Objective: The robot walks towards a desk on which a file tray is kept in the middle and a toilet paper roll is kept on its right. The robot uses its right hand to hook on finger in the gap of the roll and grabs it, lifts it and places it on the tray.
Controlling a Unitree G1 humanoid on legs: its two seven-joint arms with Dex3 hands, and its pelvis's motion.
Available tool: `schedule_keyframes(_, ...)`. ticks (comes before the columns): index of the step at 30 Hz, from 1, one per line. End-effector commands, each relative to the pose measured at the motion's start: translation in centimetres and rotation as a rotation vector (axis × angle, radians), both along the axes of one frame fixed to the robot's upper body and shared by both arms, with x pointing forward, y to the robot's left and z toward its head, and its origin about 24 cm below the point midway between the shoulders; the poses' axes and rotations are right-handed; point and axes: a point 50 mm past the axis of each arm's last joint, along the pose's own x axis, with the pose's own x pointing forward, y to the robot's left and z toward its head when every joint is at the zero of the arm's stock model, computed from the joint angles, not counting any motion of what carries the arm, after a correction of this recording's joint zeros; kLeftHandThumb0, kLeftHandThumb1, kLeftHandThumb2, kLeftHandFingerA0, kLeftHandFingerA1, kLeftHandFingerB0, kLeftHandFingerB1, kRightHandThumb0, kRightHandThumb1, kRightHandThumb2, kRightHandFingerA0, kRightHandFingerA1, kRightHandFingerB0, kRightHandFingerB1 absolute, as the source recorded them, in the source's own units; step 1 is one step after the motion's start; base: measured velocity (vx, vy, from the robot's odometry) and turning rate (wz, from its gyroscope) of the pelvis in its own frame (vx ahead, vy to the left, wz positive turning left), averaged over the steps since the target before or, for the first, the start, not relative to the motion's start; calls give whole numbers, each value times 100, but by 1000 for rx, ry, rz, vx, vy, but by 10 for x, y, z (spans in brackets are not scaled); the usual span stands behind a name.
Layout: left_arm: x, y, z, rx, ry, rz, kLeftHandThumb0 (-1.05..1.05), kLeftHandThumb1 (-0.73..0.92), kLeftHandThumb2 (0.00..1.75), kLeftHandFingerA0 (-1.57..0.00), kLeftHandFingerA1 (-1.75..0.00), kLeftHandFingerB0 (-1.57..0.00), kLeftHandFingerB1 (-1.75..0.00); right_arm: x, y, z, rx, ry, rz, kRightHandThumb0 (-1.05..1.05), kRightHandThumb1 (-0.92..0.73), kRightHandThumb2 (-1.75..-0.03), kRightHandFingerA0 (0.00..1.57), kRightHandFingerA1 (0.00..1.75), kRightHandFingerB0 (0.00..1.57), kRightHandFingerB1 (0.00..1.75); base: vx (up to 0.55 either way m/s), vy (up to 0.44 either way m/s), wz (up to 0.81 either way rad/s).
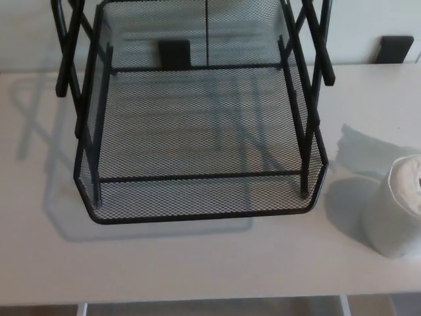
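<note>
Neither robot hand of mine is in sight, so I cannot tell how they stand. The toilet paper roll (401, 209) stands upright on the worktop (197, 263), right of the black mesh file tray (197, 214), half cut off. I should centre it first, then hook its core from above.

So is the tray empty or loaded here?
Empty: only bare mesh shows inside the tray, and the paper roll stands on the desk to its right.
</note>
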Motion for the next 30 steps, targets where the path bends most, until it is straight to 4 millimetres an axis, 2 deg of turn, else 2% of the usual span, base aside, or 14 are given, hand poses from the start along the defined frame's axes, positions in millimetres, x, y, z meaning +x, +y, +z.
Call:
schedule_keyframes(1,-6,5,5,31,-48,-37,-70,68,64,-49,-62,-41,-49,36,-15,50,-116,-114,18,-54,-57,-57,38,44,20,35,7,-57,14)
schedule_keyframes(4,-11,6,6,10,-62,-17,-70,68,62,-50,-65,-40,-51,53,-10,75,-166,-208,72,-63,-55,-57,40,50,22,43,4,-14,2)
schedule_keyframes(5,-12,6,4,2,-67,-3,-69,68,62,-50,-64,-40,-51,57,-10,82,-194,-224,78,-71,-42,-81,39,60,23,56,0,0,0)
schedule_keyframes(6,-13,4,2,-2,-74,-4,-68,70,63,-52,-65,-42,-50,66,-6,102,-223,-295,116,-78,-51,-57,48,68,30,61,0,0,0)
schedule_keyframes(8,-14,3,1,-3,-78,-6,-68,70,63,-52,-65,-42,-50,69,-4,110,-230,-321,131,-78,-51,-57,48,68,30,61,0,0,0)
schedule_keyframes(9,-17,2,-2,-14,-81,-4,-67,71,62,-49,-61,-44,-47,78,3,134,-269,-373,166,-89,-48,-82,48,65,27,59,0,0,0)
schedule_keyframes(10,-19,1,-3,-10,-80,0,-67,58,100,-48,-68,-34,-56,81,7,143,-259,-401,187,-75,-41,-81,39,61,22,55,0,0,0)
schedule_keyframes(11,-21,2,-3,-7,-71,22,-68,68,63,-49,-61,-41,-47,85,13,154,-266,-419,205,-73,-51,-56,50,57,29,50,0,0,0)
schedule_keyframes(14,-33,4,-4,-13,-70,54,-69,67,64,-49,-62,-40,-47,102,42,183,-419,-405,421,-69,-46,-82,38,56,11,43,0,0,0)
schedule_keyframes(20,-37,3,-8,-21,-58,77,-66,73,62,-52,-61,-42,-48,111,83,196,-522,-256,742,-46,-58,-57,30,44,6,25,0,0,0)
schedule_keyframes(21,-36,3,-8,-39,-72,84,-59,55,100,-50,-70,-27,-55,113,88,193,-501,-224,793,-47,-57,-57,28,43,5,26,0,0,0)
schedule_keyframes(22,-36,3,-8,-39,-73,84,-59,55,100,-50,-70,-27,-55,112,88,193,-500,-222,793,-47,-57,-57,28,43,5,26,0,0,0)
schedule_keyframes(23,-35,2,-8,-37,-75,83,-67,71,61,-45,-62,-38,-49,112,92,191,-513,-187,820,-48,-53,-59,25,41,6,20,0,0,0)
schedule_keyframes(30,-39,1,-9,-14,-66,53,-70,70,63,-49,-64,-42,-51,110,128,167,-691,162,1093,-49,-52,-58,20,39,0,15,0,0,0)
